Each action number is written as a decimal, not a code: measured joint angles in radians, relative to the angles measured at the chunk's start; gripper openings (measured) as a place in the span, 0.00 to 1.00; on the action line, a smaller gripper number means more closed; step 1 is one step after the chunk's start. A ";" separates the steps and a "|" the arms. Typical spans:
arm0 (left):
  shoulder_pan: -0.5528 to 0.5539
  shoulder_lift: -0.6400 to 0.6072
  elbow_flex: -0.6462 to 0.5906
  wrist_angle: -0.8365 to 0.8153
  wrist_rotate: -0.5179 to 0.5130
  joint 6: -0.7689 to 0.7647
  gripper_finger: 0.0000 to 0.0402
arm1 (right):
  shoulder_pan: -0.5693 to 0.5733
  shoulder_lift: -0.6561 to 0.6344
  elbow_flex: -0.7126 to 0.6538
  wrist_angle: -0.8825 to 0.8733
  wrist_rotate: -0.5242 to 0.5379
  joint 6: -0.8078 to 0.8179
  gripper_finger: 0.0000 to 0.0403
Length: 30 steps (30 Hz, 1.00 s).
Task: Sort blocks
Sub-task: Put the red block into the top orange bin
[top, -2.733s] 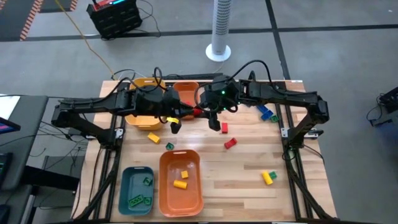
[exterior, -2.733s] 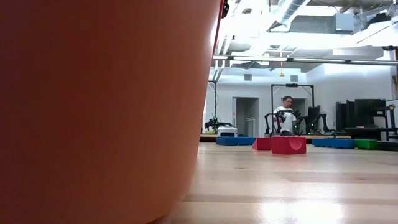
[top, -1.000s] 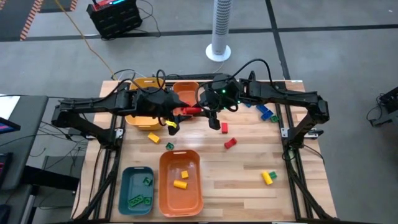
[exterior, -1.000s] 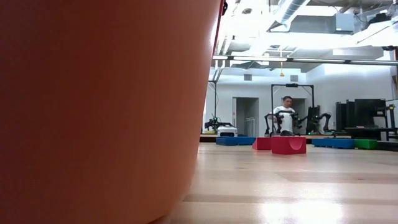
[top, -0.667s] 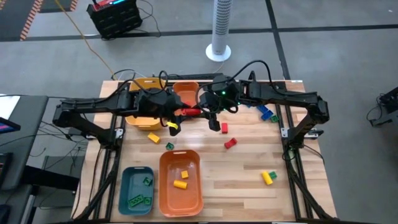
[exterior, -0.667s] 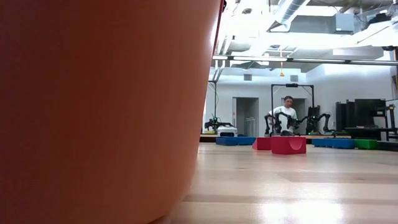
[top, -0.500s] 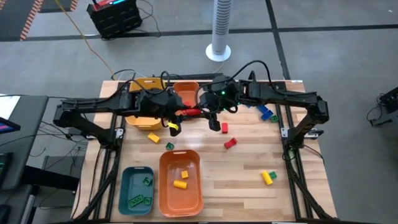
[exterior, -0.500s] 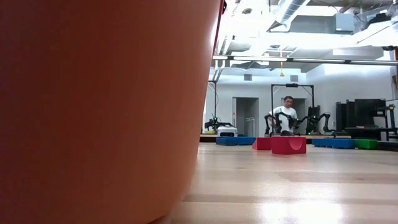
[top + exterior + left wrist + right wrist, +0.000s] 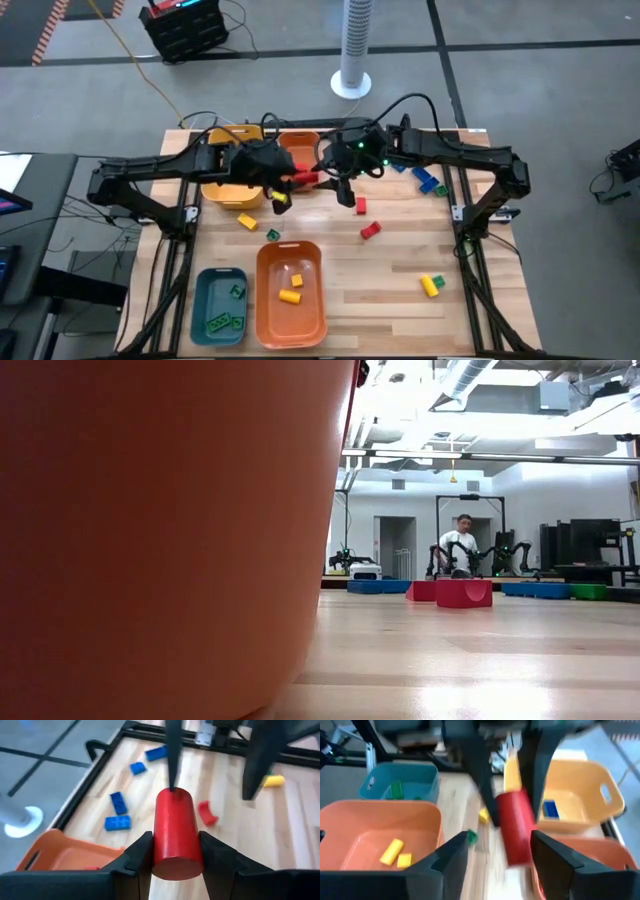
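Left gripper (image 9: 283, 188), upper-middle of the high view, is clamped on a red cylinder block (image 9: 304, 178) that sticks out toward the right gripper (image 9: 338, 187). Right gripper sits just past the block's far end, fingers apart and off it. Behind them, at the table's upper edge, a yellow bin (image 9: 232, 178) and an orange bin (image 9: 298, 148). Lower left: teal bin (image 9: 219, 305) w/ green blocks, and a bigger orange bin (image 9: 291, 294) w/ two yellow blocks (image 9: 292, 289). Loose on the wood: red pieces (image 9: 366, 218) mid-frame, blue blocks (image 9: 427, 182) upper right, a yellow-and-green pair (image 9: 431, 284) lower right, one yellow block (image 9: 247, 221) left of centre.

Low view: an orange bin wall (image 9: 170, 530) fills the left half; a red block (image 9: 463, 593) stands on the table mid-right, blue and green blocks along the far edge. A person (image 9: 461, 540) sits far back in the room.

Left wrist view: both dark fingers (image 9: 135, 860) press the sides of the red cylinder block (image 9: 176, 832); blue blocks (image 9: 118, 812) and a curved red piece (image 9: 207, 813) lie on the wood beyond; orange bin rim (image 9: 60, 855) at lower left.

Right wrist view: right fingers (image 9: 445, 857) spread wide at the bottom, red cylinder (image 9: 516, 825) between them but farther off, not touched. Yellow bin (image 9: 580, 795) at right holds a blue block (image 9: 550, 808); teal bin (image 9: 400, 780) upper left.
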 joint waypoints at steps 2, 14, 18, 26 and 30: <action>0.026 -0.003 0.000 -0.022 0.033 -0.004 0.31 | -0.014 -0.001 0.000 -0.039 0.002 0.012 0.59; 0.268 0.113 0.002 -0.065 0.244 0.033 0.31 | -0.026 -0.030 -0.002 -0.157 0.040 0.063 0.62; 0.355 0.189 0.002 -0.108 0.290 0.017 0.31 | -0.002 -0.057 -0.002 -0.174 0.085 0.072 0.62; 0.412 0.316 0.002 -0.199 0.293 0.020 0.31 | 0.049 -0.092 -0.002 -0.185 0.154 0.116 0.62; 0.412 0.367 0.015 -0.274 0.288 0.042 0.31 | 0.066 -0.089 -0.002 -0.184 0.170 0.125 0.62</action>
